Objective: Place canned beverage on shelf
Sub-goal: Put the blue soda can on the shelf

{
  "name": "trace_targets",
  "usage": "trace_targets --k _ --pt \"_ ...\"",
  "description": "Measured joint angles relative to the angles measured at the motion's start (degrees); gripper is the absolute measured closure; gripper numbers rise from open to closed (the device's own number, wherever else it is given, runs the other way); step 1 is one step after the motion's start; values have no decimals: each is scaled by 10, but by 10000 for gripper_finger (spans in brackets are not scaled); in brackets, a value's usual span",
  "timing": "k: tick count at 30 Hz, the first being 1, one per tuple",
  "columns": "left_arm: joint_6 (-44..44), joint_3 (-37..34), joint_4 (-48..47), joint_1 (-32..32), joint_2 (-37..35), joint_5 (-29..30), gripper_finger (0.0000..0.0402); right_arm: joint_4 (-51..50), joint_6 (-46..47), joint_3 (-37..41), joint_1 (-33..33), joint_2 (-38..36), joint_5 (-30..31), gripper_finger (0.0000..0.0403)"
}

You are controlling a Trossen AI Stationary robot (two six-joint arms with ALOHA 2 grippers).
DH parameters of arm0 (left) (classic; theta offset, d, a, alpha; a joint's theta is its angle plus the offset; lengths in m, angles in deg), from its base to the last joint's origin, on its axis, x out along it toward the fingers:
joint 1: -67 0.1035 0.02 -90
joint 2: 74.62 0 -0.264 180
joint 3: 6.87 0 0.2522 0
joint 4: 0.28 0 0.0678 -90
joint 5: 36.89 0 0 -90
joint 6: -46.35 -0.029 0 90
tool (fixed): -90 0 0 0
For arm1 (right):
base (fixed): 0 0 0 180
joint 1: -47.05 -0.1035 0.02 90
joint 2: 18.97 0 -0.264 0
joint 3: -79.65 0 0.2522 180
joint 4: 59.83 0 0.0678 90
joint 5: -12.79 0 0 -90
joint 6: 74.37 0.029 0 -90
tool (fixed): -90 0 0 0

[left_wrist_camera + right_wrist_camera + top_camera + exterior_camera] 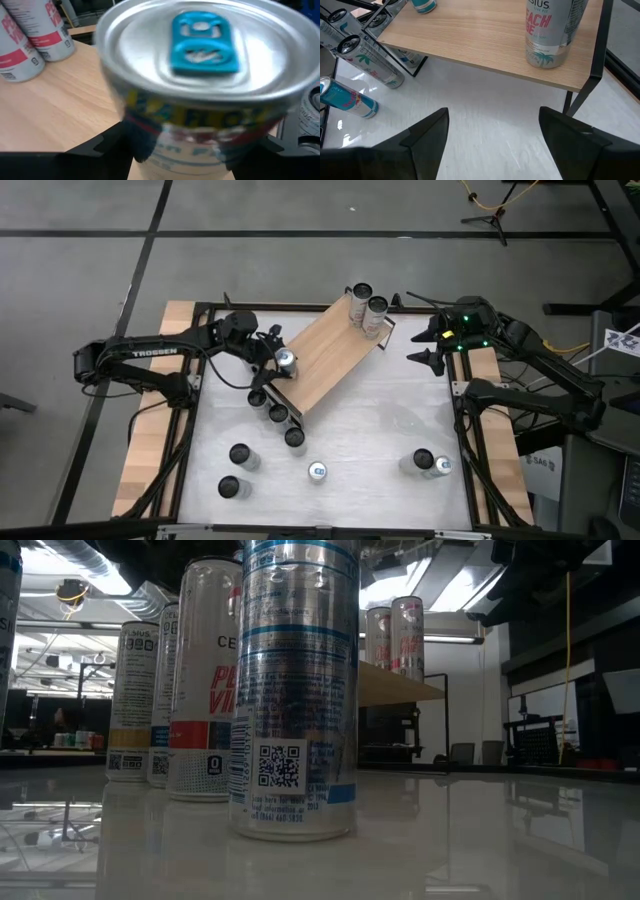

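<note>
We see a light-brown wooden shelf [335, 355] with thin black frame ends on a glossy white table [370, 440]. The silver can [200, 85] before the left wrist camera has a bright blue tab and yellow lettering above a red band. Two silver cans [30, 35] behind carry pink-red panels.

A robotics lab or workshop, bare grey concrete floor [300, 210] marked with dark tape lines, a white bench [380, 430] in a black metal frame, a tripod base and yellow cable [490, 200] nearby, ceiling strip lights [90, 575], monitors and office chairs [475, 752] behind.
</note>
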Motion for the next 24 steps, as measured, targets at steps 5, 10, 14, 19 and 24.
trace_targets --k 5,10,14,19,24 --pt "0 0 0 0 0 4 144 0 0 0 0 0 0 98" --pt "-15 0 -1 -8 0 -2 144 0 0 0 0 0 0 98" --pt "-19 0 -1 -20 0 5 144 0 0 0 0 0 0 98" --pt "-18 0 -1 -30 0 26 143 0 0 0 0 0 0 98" --pt "-19 0 -1 -33 0 35 143 0 0 0 0 0 0 98"
